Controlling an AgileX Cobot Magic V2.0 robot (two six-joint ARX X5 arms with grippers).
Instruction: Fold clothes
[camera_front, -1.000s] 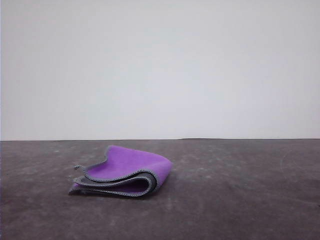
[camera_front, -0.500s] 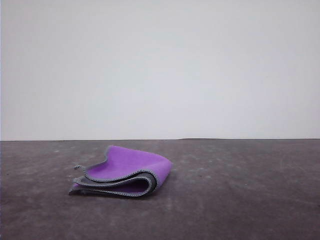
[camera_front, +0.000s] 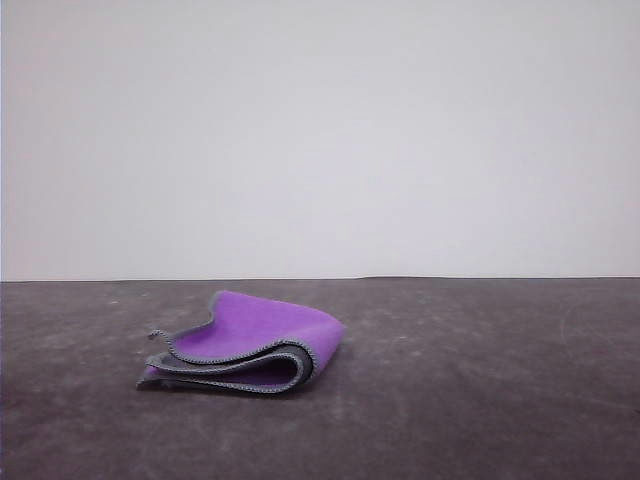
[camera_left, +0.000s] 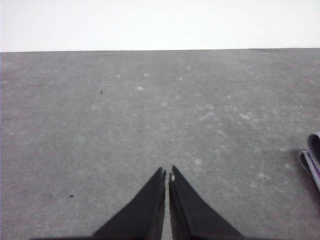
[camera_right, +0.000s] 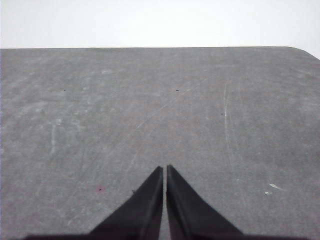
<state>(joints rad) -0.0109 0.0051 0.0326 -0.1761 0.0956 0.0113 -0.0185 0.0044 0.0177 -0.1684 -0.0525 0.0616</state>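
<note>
a dark, scuffed tabletop (camera_front: 480, 400) stretches before a plain pale wall (camera_front: 320, 130), and on it, left of centre in the front view, lies the cloth (camera_front: 250, 345), folded over into a loose stack of layers with its bright purple face uppermost and charcoal showing between the grey stitched edges. the layers bow apart at the rounded fold on its right side rather than lying flat, which suggests a light, soft, springy fabric that will slump when lifted and may slide on the smooth surface. a firm pinch at the free stitched corners on the left of the stack, taking a single layer or all of them together, looks the surest hold. the left gripper (camera_left: 167, 172) hangs over bare tabletop, jaws closed tip to tip, a sliver of the cloth off to one side. the right gripper (camera_right: 164, 168) hangs likewise, jaws closed on nothing.
</note>
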